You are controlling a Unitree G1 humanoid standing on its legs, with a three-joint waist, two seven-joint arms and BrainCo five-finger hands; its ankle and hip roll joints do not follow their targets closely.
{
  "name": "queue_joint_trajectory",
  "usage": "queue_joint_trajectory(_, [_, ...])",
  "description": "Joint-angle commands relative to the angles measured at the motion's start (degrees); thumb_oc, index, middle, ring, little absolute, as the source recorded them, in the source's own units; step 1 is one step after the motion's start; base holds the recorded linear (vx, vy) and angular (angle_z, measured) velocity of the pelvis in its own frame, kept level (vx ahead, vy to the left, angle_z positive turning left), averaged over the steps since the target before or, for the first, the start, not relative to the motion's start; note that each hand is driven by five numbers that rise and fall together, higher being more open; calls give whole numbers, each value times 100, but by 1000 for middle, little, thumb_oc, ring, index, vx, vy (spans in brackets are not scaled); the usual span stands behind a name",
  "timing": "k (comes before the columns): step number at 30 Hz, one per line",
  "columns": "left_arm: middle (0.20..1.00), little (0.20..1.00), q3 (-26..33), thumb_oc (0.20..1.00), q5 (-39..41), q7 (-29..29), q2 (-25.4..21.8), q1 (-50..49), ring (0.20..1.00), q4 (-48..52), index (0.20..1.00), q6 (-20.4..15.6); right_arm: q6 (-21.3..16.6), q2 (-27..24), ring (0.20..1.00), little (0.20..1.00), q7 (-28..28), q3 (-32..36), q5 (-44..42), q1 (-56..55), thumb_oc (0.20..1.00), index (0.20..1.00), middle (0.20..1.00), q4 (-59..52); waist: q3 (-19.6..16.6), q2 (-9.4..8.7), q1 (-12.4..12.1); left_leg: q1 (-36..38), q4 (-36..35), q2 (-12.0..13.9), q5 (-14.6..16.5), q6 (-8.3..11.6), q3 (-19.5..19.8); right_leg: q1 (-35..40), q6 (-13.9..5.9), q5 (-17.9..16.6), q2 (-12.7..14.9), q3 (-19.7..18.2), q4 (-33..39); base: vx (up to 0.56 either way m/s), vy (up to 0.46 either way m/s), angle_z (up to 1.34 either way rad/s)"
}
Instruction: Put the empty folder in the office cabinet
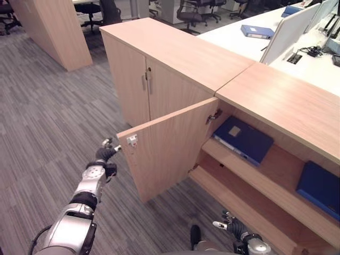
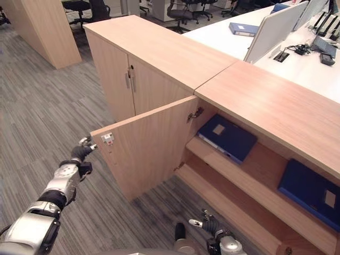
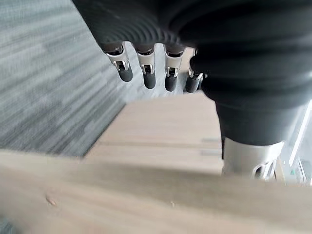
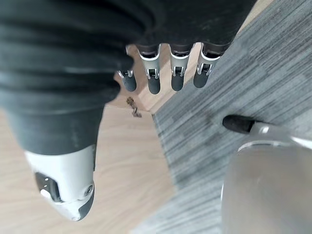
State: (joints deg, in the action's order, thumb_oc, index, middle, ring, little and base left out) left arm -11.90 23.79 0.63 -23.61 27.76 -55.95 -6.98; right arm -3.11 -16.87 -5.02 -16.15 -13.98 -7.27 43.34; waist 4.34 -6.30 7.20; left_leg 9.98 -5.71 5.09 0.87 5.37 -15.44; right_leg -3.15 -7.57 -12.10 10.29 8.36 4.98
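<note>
Two blue folders lie flat on the open cabinet's shelf, nearer the relaxed, empty right robot hand; left robot hand, fingers straight, touches the door edge.

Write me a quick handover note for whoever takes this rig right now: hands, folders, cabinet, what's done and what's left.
Left hand: open, holding nothing, at the outer edge of the open cabinet door.
Right hand: open, empty, low in front of the cabinet's bottom shelf.
Folders: one blue folder lies flat on the upper shelf on the door's side, a second blue folder on the same shelf further right. Another blue folder lies on the white desk behind.
Done: door open, folders inside.
Left: I cannot tell which folder is the empty one; confirm, then probably close the door.
</note>
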Motion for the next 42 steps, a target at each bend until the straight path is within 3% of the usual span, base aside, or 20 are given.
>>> queue_joint_trajectory(1, [1000,1000,-38,1000,2,-168,213,487,1000,160,1000,-288,-128,-85,1000,1000,24,-165,227,338,1000,1000,1000,-35,297,137,32,-76,71,-242,374,-242,209,402,-724,747,403,101,-552,-3,29,-5])
queue_joint_trajectory(6, [1000,1000,-612,1000,-77,-474,631,332,1000,825,1000,-244,-96,-36,1000,1000,47,-147,260,415,1000,1000,1000,-4,354,126,3,-120,71,-292,379,-297,292,375,-740,737,466,163,-665,-9,17,2])
queue_joint_trajectory(11, [1000,1000,-962,1000,-71,-767,733,13,1000,1537,1000,-200,-68,14,1000,1000,21,-91,300,407,1000,1000,1000,50,393,140,-74,-149,71,-354,388,-340,365,376,-743,708,540,234,-754,-20,24,5])
queue_joint_trajectory(18, [1000,1000,-1318,1000,372,-1362,510,-631,1000,2995,1000,-14,-22,70,1000,1000,-48,99,318,234,1000,1000,1000,-33,429,188,-204,-205,71,-425,375,-378,474,373,-743,622,655,394,-873,-22,17,9])
queue_joint_trajectory(19, [1000,1000,-1402,1000,537,-1558,359,-824,1000,3393,1000,91,-4,64,1000,1000,-43,161,323,284,1000,1000,1000,-47,489,205,-245,-219,71,-450,360,-380,463,298,-743,399,712,439,-911,-79,-7,2])
queue_joint_trajectory(23, [1000,1000,-1590,1000,544,-1988,-172,-1192,1000,4053,1000,216,-21,35,1000,1000,-77,222,314,385,1000,1000,1000,-129,599,327,-320,-287,71,-381,265,-373,288,100,-743,173,749,449,-1055,-107,-27,-7])
queue_joint_trajectory(25, [1000,1000,-1570,1000,577,-2109,-398,-1359,1000,4298,1000,287,-14,39,1000,1000,-96,184,328,448,1000,1000,1000,-172,658,453,-387,-354,71,-261,182,-407,123,32,-743,389,855,704,-1424,-186,17,-31])
queue_joint_trajectory(27, [1000,1000,-1477,1000,546,-2251,-706,-1732,1000,4502,1000,358,-46,37,1000,1000,-156,94,375,551,1000,1000,1000,-211,624,594,-526,-484,176,-178,102,-472,-285,210,-668,845,1052,1259,-2007,-242,76,-87])
queue_joint_trajectory(28, [1000,1000,-1418,1000,518,-2283,-768,-1862,1000,4541,1000,362,-52,34,1000,1000,-174,58,389,610,1000,1000,1000,-182,562,614,-595,-527,210,-158,66,-482,-465,282,-646,909,1124,1433,-2129,-161,33,-92])
queue_joint_trajectory(30, [1000,1000,-1332,1000,478,-2299,-822,-2019,1000,4597,1000,353,-53,42,1000,1000,-195,36,403,678,1000,1000,1000,-137,490,607,-679,-554,242,-146,49,-487,-666,380,-634,926,1202,1618,-2142,-47,-21,-85])
queue_joint_trajectory(33, [1000,1000,-1055,1000,388,-2167,-704,-2539,1000,4499,1000,355,-43,103,1000,1000,-181,-71,436,908,1000,1000,1000,-2,279,606,-945,-575,321,-88,82,-421,-1198,762,-716,807,1427,2219,-1804,-2,-150,-85])
queue_joint_trajectory(37, [1000,1000,-962,1000,388,-2052,-480,-2708,1000,4327,1000,355,-24,94,1000,1000,-196,-104,426,892,1000,1000,1000,-25,239,665,-887,-572,368,85,-51,-293,-1401,844,-689,839,1279,2187,-1410,-29,-176,-107])
queue_joint_trajectory(39, [1000,1000,-862,1000,386,-1853,-158,-2680,1000,4038,1000,287,-28,17,1000,1000,-201,-78,341,764,1000,1000,1000,-183,198,734,-719,-605,368,277,-272,-100,-1459,1042,-656,1045,978,2001,-800,-39,-230,-41])
queue_joint_trajectory(42, [1000,1000,-785,1000,434,-1715,71,-2572,1000,3800,1000,256,-22,-60,1000,1000,-216,-104,264,715,1000,1000,1000,-325,207,800,-590,-583,338,436,-419,22,-1567,1048,-576,1112,764,1806,-569,-45,-194,-69])
